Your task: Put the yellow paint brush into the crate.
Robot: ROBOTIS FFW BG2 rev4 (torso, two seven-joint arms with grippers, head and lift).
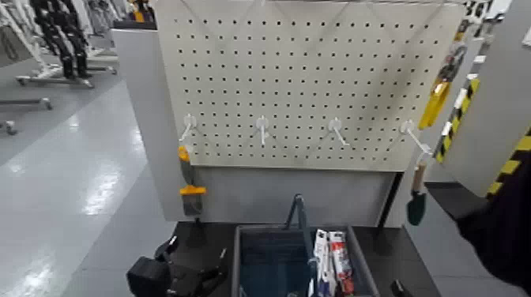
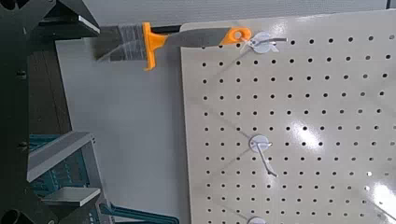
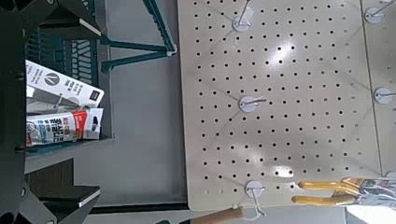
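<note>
Holding my L pincer (image 1: 197,251) open & empty, low by the crate's (image 1: 261,230) L side. The yellow paint brush (image 1: 193,191) is hanging well apart from it, up & fwd, from the pegboard's (image 1: 296,87) leftmost hook (image 1: 188,126). Its long axis is running approx. vertical, handle up, bristles down, so my jaws are needing to close across the handle from either side, I reckon. L arm is sitting much nearer, so it's looking like an L-arm job. R pincer (image 3: 93,112) is waiting open on the crate's R side, nothing in it.

Next, I'm judging: reaching up/fwd, gripping, easing the loop off the hook, then bringing it R & down, w/o clipping the upright bail handle (image 1: 301,217).
</note>
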